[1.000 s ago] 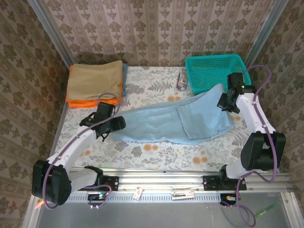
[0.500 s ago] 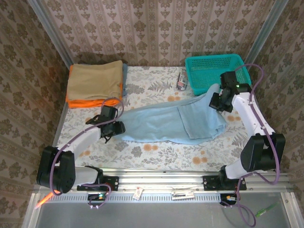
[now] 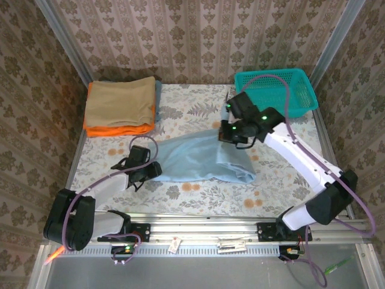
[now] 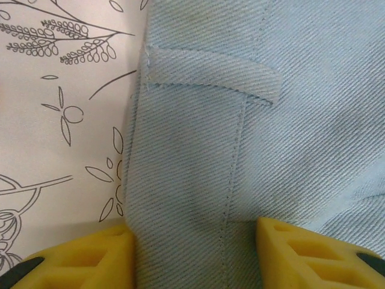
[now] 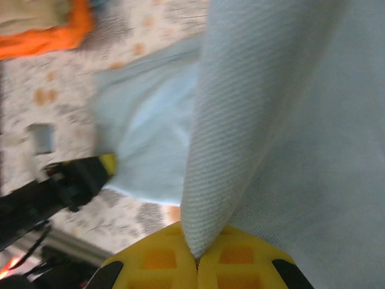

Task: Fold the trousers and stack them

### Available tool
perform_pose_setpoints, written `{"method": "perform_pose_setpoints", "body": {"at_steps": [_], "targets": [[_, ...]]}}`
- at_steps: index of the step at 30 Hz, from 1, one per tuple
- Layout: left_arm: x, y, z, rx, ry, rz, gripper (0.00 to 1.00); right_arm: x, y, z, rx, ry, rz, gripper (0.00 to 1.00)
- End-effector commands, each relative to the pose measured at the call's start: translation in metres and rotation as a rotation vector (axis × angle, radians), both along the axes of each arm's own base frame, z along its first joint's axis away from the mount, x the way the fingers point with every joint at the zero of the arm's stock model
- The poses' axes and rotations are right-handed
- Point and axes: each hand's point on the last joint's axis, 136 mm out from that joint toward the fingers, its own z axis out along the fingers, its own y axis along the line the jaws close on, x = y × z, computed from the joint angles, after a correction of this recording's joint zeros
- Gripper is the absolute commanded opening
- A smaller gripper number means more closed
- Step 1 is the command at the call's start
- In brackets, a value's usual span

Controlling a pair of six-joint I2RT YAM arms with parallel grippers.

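Right pincer [image 3: 227, 136], clamped on the leg end of the trousers [image 3: 192, 159], swung left from basket [image 3: 274, 90]. Legs now doubled over on table [image 3: 198, 108], front-left of basket. Left pincer [image 3: 149, 171] half-open astride cloth edge, hold unclear. Next fold still being carried over.

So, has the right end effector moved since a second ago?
Yes. The right end effector has swung left, away from the teal basket, pulling the end of the trousers over with it.

Bright even light; right wrist view motion-blurred.
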Motion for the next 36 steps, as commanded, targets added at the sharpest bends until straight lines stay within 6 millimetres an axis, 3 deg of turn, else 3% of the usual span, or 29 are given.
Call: {"method": "perform_pose_setpoints", "body": {"at_steps": [1,5,11,18,24,26,28,32,36], "targets": [[-0.034,0.001,-0.019,-0.007,0.136,-0.008,0.54,0.011,0.06,0.002,0.076,0.002,0.036,0.0],[-0.03,-0.013,0.002,-0.099,0.075,-0.054,0.71,0.013,0.116,-0.008,0.097,0.01,0.094,0.0],[-0.026,-0.01,0.003,-0.151,0.077,-0.05,0.71,0.011,0.176,-0.012,0.121,0.005,0.168,0.0],[-0.025,-0.016,-0.007,-0.185,0.098,-0.061,0.66,0.006,0.211,-0.015,0.157,0.011,0.222,0.0],[-0.024,-0.015,0.002,-0.192,0.081,-0.056,0.68,0.0,0.229,-0.049,0.129,0.071,0.277,0.0],[-0.025,-0.006,0.012,-0.173,0.08,-0.024,0.75,-0.002,0.23,-0.061,0.116,0.097,0.284,0.0],[-0.027,0.012,0.025,-0.128,0.067,0.048,0.97,-0.003,0.232,-0.069,0.115,0.112,0.293,0.0],[-0.037,0.054,0.056,-0.077,0.036,0.231,1.0,-0.004,0.235,-0.081,0.116,0.127,0.293,0.0],[-0.05,0.08,0.074,-0.075,0.011,0.355,1.0,-0.003,0.241,-0.092,0.121,0.143,0.297,0.0]]}}
